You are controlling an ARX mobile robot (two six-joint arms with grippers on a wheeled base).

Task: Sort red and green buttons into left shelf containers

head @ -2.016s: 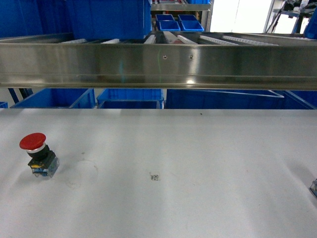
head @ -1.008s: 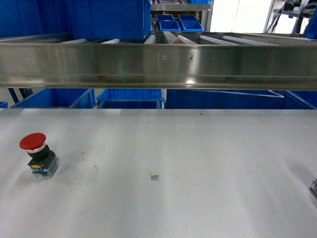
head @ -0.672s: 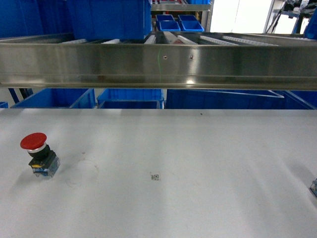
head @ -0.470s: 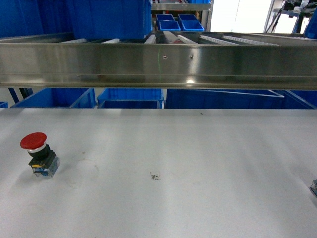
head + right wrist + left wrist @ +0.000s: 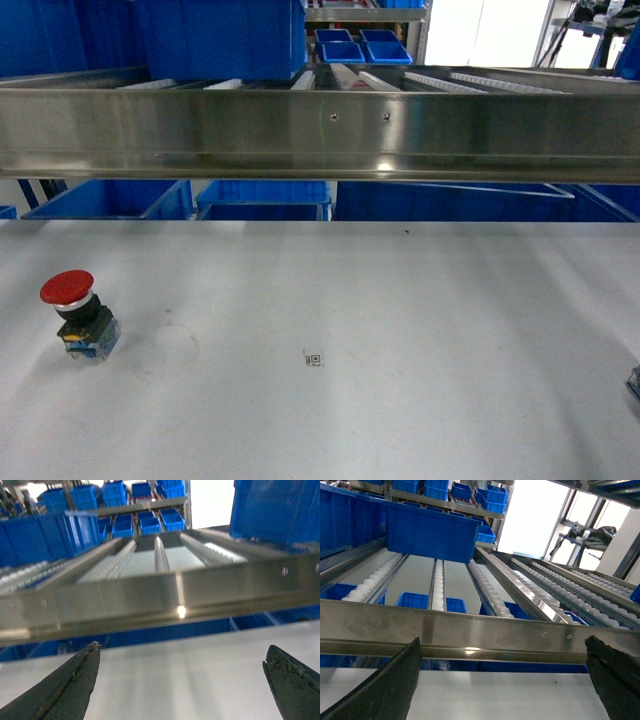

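Shelving of steel roller lanes (image 5: 320,130) spanned the back, fronted by a wide white table (image 5: 400,300). Blue totes (image 5: 262,197) sat on the lower level behind the table; their insides could not be seen. The left gripper (image 5: 502,680) and right gripper (image 5: 180,682) both had their fingers spread wide, holding nothing, aimed level at the rack, probably parked before a first reach. The red button (image 5: 76,316) stood upright near the table's left edge, well apart from both grippers. A sliver at the right edge (image 5: 634,380) might have been the green one; too little showed.
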